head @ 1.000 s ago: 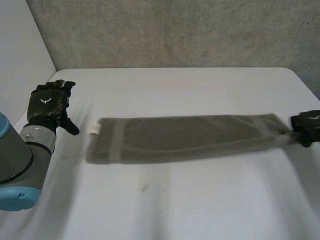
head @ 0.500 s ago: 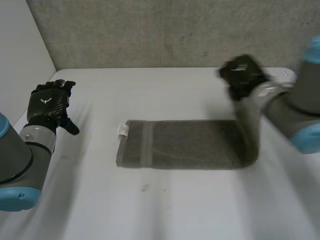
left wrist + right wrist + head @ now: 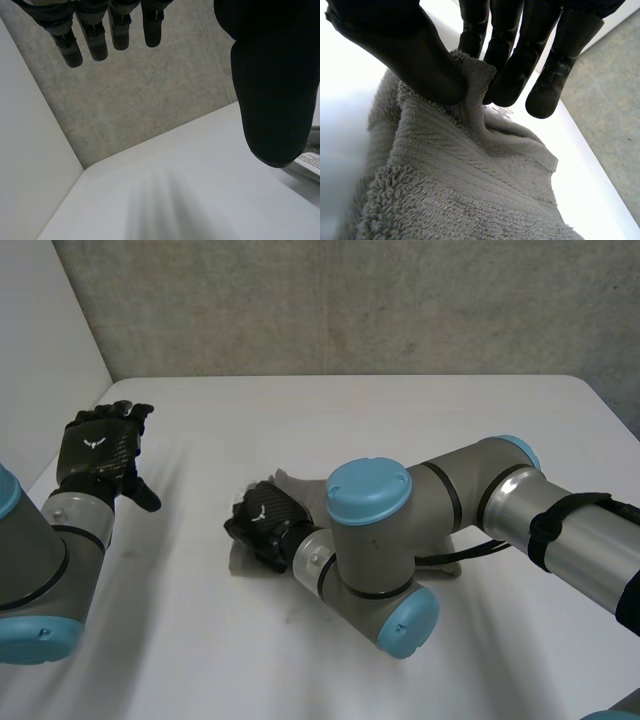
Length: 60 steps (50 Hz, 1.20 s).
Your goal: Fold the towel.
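Pinching towel [image 3: 445,165] edge, right hand [image 3: 264,522].

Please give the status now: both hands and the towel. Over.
Left hand open, raised, away from towel. Right hand shut on towel edge, thumb against fingers. Right arm lies across the towel.

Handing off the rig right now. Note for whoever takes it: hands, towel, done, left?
Right hand: shut on the towel, with an edge pinched between thumb and fingers.
Left hand: open, holding nothing, raised at the left side of the table.
Towel: mid-table, doubled over, mostly under the right arm in the head view.
Done: a second ago it lay flat at full length; the right hand has carried its end across onto the other end.
Left: let go, square the edges, probably fold again.
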### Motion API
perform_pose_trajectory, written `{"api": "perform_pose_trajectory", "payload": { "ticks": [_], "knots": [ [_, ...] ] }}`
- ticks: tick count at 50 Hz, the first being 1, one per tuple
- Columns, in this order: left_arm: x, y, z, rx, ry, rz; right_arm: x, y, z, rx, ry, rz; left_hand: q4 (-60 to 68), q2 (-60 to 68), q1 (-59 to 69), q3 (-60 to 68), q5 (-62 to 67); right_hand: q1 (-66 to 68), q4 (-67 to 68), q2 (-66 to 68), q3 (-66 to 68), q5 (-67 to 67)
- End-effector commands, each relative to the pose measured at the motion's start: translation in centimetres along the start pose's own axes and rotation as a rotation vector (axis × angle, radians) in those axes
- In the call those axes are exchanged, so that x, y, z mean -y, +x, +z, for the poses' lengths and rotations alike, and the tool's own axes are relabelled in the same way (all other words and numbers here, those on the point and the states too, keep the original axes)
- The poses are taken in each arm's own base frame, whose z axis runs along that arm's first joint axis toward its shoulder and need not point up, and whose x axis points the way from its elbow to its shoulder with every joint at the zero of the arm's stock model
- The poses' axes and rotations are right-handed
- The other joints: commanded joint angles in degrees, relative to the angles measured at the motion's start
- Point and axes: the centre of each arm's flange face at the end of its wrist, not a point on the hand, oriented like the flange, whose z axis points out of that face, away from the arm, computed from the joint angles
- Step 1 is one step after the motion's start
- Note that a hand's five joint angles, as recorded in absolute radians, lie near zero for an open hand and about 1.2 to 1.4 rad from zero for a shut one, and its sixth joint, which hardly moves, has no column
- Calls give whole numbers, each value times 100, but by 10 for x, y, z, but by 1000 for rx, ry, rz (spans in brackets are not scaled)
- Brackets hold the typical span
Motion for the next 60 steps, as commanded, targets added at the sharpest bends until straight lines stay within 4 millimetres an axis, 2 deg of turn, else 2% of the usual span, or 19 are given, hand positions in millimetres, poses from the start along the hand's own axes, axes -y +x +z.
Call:
{"api": "perform_pose_trajectory", "payload": {
  "ticks": [1, 5, 7, 8, 10, 14, 17, 18, 19, 21, 22, 24, 26, 32, 39, 41, 45, 47, 60],
  "knots": [
    [-1, 1, 0, -3, -3, 0, 10, -7, 0, 50, 50, 7, 47, 54, 13, 47, -164, 426, 317, 435, 391, 350],
    [-1, 1, -1, -3, -3, 0, 8, -10, 1, 62, 44, 16, 47, 54, 13, 47, -164, 426, 317, 435, 391, 350],
    [-2, 2, -1, -7, -5, 0, 7, -11, 0, 72, 33, 20, 47, 54, 13, 47, -164, -409, -518, -400, -444, -485],
    [-2, 2, -1, -6, -5, 0, 9, -11, -3, 81, 21, 26, 47, 54, 13, 47, -164, -5605, -5714, -5596, -5640, -5681],
    [-2, 2, -1, -6, -5, 0, 12, -9, -7, 85, 10, 35, 47, 54, 13, 47, -164, -6574, -6683, -6565, -6609, -6650],
    [-1, 3, -2, -9, -3, 0, 22, 9, -18, 53, -2, 60, 47, 54, 13, 47, -164, -6574, -6683, -6565, -6609, -6650],
    [0, 5, -3, -16, -1, 0, 26, 41, -43, -14, -35, 172, 47, 54, 13, 47, -164, -6574, -6683, -6565, -6609, -6650],
    [1, 8, -4, -24, 1, 0, 21, 58, -55, -53, -54, 228, 47, 54, 13, 47, -164, -6574, -6683, -6565, -6609, -6650],
    [1, 10, -6, -33, 4, 1, 21, 58, -55, -53, -54, 228, 47, 54, 13, 47, -164, -6574, -6683, -6565, -6609, -6650],
    [2, 14, -7, -45, 7, 4, 4, 84, -80, -122, -109, 305, 47, 54, 13, 47, -164, -6574, -6683, -6565, -6609, -6650],
    [2, 14, -7, -45, 7, 4, 4, 84, -80, -123, -109, 305, 47, 54, 13, 47, -164, -6574, -6683, -6565, -6609, -6650],
    [6, 24, -11, -78, 21, 6, -15, 93, -100, -167, -156, 338, 47, 54, 13, 47, -164, -6574, -6683, -6565, -6609, -6650],
    [10, 32, -13, -102, 34, 7, -38, 96, -114, -213, -187, 360, 68, 75, 34, 68, -142, -6574, -6683, -6565, -6609, -6650],
    [17, 57, -18, -175, 66, 7, -66, 95, -125, -267, -212, 376, 102, 109, 68, 102, -109, -5910, -6019, -5900, -5944, -5986],
    [20, 71, -21, -214, 79, 4, -102, 88, -128, -314, -254, 367, 102, 109, 68, 102, -109, -2669, -2778, -2660, -2704, -2745],
    [21, 72, -21, -212, 80, 2, -108, 88, -130, -325, -267, 346, 102, 109, 68, 102, -109, -2514, -2622, -2504, -2548, -2589],
    [20, 71, -22, -209, 78, 3, -114, 89, -134, -340, -295, 295, 102, 109, 68, 102, -109, -2781, -2890, -2772, -2816, -2857],
    [19, 70, -22, -209, 75, 3, -119, 94, -138, -358, -322, 285, 102, 109, 68, 102, -109, -4405, -4513, -4395, -4439, -4480],
    [14, 71, -24, -216, 59, 5, -134, 92, -142, -366, -342, 319, 85, 92, 51, 85, -126, -4513, -4622, -4504, -4548, -4589]
  ]
}}
